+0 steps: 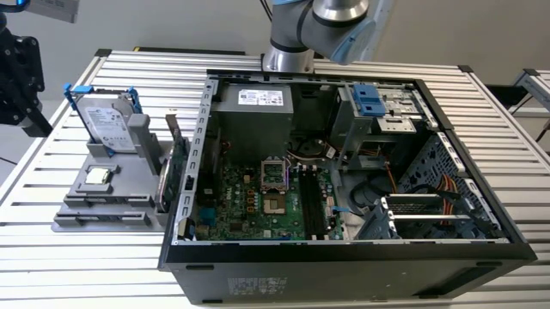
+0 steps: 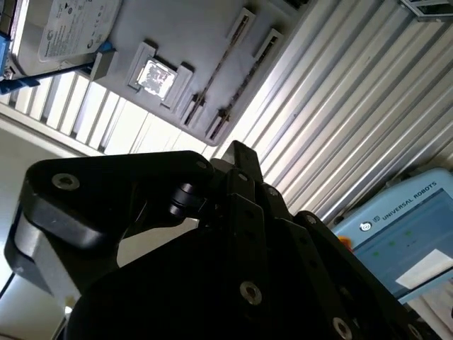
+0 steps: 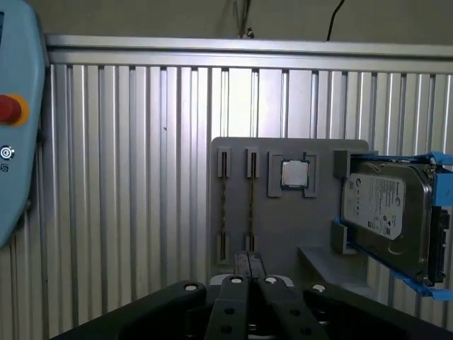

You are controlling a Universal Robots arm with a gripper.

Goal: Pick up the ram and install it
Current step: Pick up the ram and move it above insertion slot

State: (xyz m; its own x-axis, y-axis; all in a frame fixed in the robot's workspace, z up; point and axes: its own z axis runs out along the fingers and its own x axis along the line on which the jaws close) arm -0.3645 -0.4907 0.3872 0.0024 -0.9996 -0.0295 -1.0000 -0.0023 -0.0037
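The gripper (image 3: 248,261) appears from behind in both wrist views. Its two black fingers (image 3: 241,268) meet at the tips with no gap, and nothing shows between them. The gripper body hides one end of the gray holder (image 3: 283,227).

Beyond the fingertips, locate the ram (image 3: 250,205). It stands on edge in one of the holder's two narrow slots, so you see only a thin brownish line; its faces and chips are hidden. The fingers do not hold it, and you cannot tell how far the gripper hangs from it. A second stick (image 3: 224,205) sits in the neighbouring slot, parallel and apart. Beside these lie a square processor (image 3: 295,173) in its recess and a hard drive (image 3: 386,212) in a blue frame, cut off at the picture's edge.

The holder rests on a table (image 3: 127,177) of aluminium slats, with a plain wall (image 3: 141,18) behind. A pale blue control pendant (image 3: 18,127) is partly in frame. In the exterior view, the open computer case (image 1: 344,270) lies on the same table, to the exterior view's right of the holder.

The ram's long axis runs along the table slats. The motherboard's long black slots (image 1: 311,206) run across them.
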